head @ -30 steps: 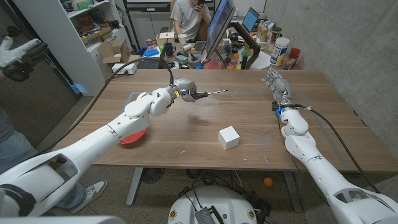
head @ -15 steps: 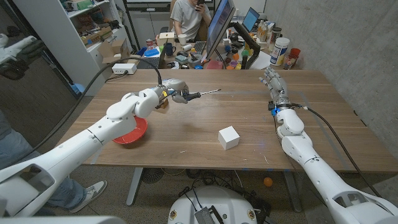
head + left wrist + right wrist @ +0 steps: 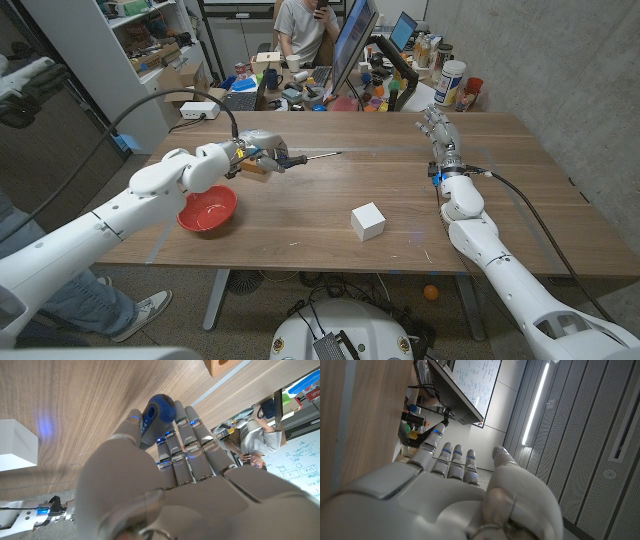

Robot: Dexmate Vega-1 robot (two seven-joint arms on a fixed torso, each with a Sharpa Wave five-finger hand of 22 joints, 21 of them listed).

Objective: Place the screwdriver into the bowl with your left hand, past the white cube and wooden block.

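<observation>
the wooden tabletop [image 3: 330, 215] is seen from the head view, with the left arm [image 3: 120, 205] stretched across its left part and the right arm [image 3: 490, 250] laid along its right side. the left arm is bent at the elbow and raised above the surface, its forearm crossing just over the far rim of the red bowl [image 3: 207, 210]. the bowl is now largely uncovered, where a second ago it was mostly hidden beneath the arm. the white cube [image 3: 368, 221] is set near the middle of the tabletop, well apart from the bowl, and is unmoved. the left hand [image 3: 258, 152] is held in the air beyond the bowl, its fingers wrapped round the blue and black handle of the screwdriver [image 3: 300, 158], whose thin shaft is pointed toward the tabletop's middle. the hand and tool are carried leftward compared with the earlier frames, closer to the bowl. the wooden block [image 3: 254, 169] is partly seen just beneath the hand. the right hand [image 3: 441, 135] is raised on its edge near the far right side, nothing held, fingers straight and slightly apart, in the same pose as before.
</observation>
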